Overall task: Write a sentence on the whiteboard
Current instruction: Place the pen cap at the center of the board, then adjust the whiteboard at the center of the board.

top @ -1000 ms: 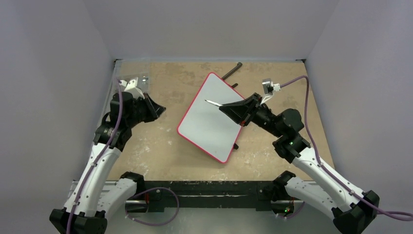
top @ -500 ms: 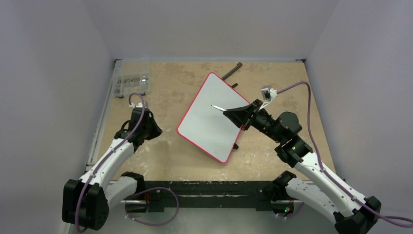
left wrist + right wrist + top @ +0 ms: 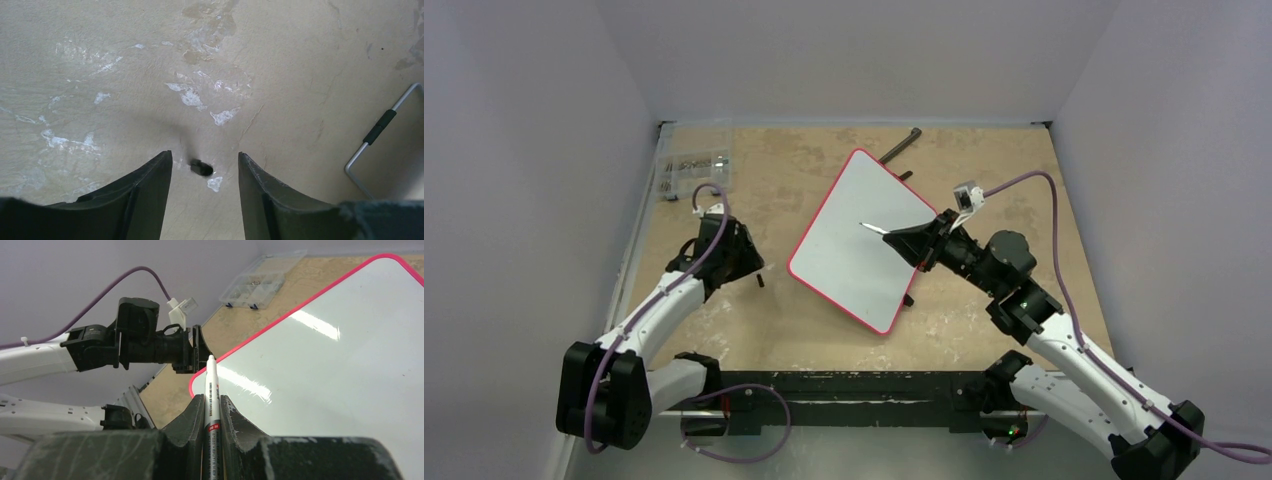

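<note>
The whiteboard [image 3: 849, 250], white with a red-pink rim, lies tilted at the table's middle and is blank; no sentence shows on it. My right gripper [image 3: 892, 234] is shut on a white marker [image 3: 873, 229] that points left over the board. In the right wrist view the marker [image 3: 211, 390] sits between the fingers of that gripper [image 3: 212, 399], over the board [image 3: 330, 365]. My left gripper [image 3: 749, 264] is open and low over the bare table left of the board. A small black cap [image 3: 201, 168] lies between the fingertips of the left gripper [image 3: 205, 159].
A clear plastic parts box [image 3: 692, 170] sits at the far left corner. A black rod [image 3: 901, 146] lies behind the board. A wire bracket with a black sleeve [image 3: 379, 127] lies right of my left gripper. The cap also shows in the top view [image 3: 760, 281].
My left arm has drawn back from the parts box, toward the near edge and down to the table. The black cap now shows on the table. My right gripper edged slightly nearer.
</note>
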